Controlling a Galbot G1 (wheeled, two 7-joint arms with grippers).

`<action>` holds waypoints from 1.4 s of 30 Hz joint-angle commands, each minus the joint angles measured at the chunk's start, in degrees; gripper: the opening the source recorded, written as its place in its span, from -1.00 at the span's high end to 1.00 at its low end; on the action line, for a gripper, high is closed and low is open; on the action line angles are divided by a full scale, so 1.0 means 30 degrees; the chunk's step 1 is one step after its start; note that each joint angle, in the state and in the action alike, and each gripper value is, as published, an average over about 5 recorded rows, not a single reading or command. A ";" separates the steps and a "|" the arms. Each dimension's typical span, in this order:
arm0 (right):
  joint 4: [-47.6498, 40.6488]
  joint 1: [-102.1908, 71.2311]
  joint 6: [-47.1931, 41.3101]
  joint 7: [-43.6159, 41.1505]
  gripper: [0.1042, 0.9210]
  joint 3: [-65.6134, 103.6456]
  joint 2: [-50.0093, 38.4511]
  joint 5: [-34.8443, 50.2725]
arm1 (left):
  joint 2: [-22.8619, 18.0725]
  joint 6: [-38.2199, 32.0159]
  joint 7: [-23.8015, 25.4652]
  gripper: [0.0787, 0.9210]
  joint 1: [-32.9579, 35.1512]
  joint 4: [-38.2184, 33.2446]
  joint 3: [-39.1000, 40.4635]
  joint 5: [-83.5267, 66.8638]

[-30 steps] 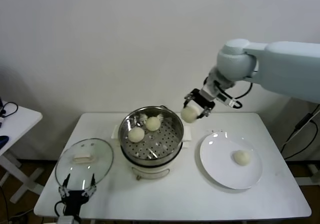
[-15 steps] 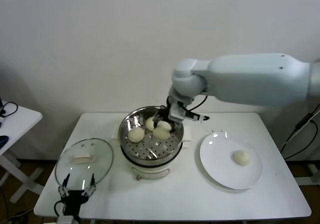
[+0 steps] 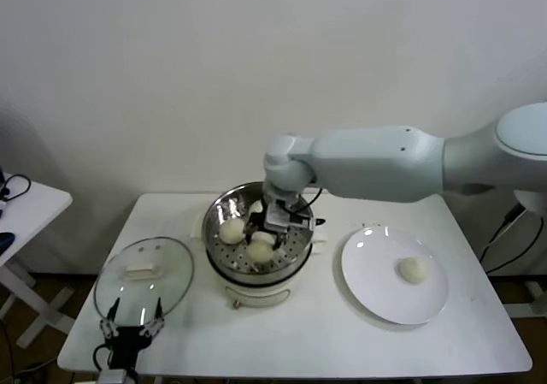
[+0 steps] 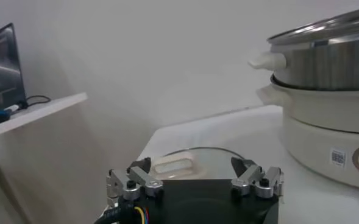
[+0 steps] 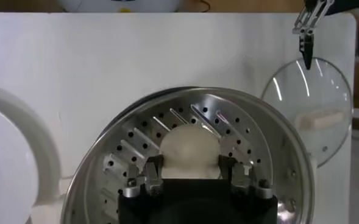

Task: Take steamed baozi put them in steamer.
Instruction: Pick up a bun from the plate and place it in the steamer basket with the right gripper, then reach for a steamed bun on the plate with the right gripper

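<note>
One steamed baozi [image 3: 261, 249], likely soft, light and easily dented, sits low in the steamer [image 3: 295, 245], clamped at its sides by the right gripper [image 3: 262, 241]; another bun [image 3: 232, 231] lies beside it and one [image 3: 414, 269] waits on the plate [image 3: 376, 294]. Parked by the glass lid [image 4: 194, 162], the left gripper [image 4: 195, 182] stands spread and empty. Right wrist view: fingers [image 5: 152, 173] flank the bun above the perforated tray [image 5: 136, 149]; the way straight up is clear.

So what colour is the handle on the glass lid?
Cream-white handle on the glass lid, clearest in the head view.

cream-white baozi [image 5: 189, 152], perforated silver steamer [image 5: 270, 152], white plate [image 3: 376, 294]
</note>
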 commanded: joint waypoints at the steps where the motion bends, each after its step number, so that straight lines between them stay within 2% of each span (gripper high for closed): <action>1: -0.0879 -0.1201 0.0253 0.0073 -0.26 0.0097 0.0653 -0.0493 | 0.0001 0.0026 -0.0001 -0.77 0.0004 0.0003 -0.0011 0.0012; 6: -0.1078 -0.1217 0.0438 0.0090 -0.31 0.0155 0.0784 -0.0351 | 0.0009 0.0038 0.0001 -0.77 0.0014 -0.0054 -0.0037 0.0005; 13: -0.1065 -0.0500 0.1055 -0.0129 -0.69 0.0346 0.0522 0.0474 | 0.0003 0.0033 0.0000 -0.77 0.0019 -0.0128 -0.0032 -0.0008; 18: -0.0811 0.1007 0.1363 -0.0983 -0.76 0.0339 -0.0621 0.1490 | -0.0003 0.0032 -0.0001 -0.77 0.0020 -0.0176 -0.0017 -0.0029; 22: -0.0753 0.2932 0.0389 -0.2290 -0.76 -0.0655 -0.2396 0.3894 | 0.0003 0.0028 0.0000 -0.77 0.0025 -0.0207 -0.0012 -0.0040; 27: -0.0315 0.5468 -0.3075 -0.3694 -0.76 -0.3523 -0.5709 0.8498 | 0.0055 -0.0004 -0.0004 -0.77 0.0060 -0.0218 -0.0012 -0.0060; 30: 0.0069 0.6323 -0.4991 -0.4111 -0.76 -0.5056 -0.7898 1.0010 | 0.0086 -0.0012 -0.0006 -0.77 0.0000 -0.0153 0.0020 -0.0070; 35: -0.0152 0.5845 -0.7062 -0.3860 -0.76 -0.6634 -1.0705 0.9688 | 0.0087 -0.0007 0.0000 -0.77 -0.0097 -0.0083 0.0147 -0.0069; 42: -0.0852 0.2645 -0.8596 -0.3192 -0.76 -0.5942 -1.3162 0.6568 | 0.0047 -0.0040 -0.0012 -0.77 -0.0041 0.0035 0.0185 -0.0035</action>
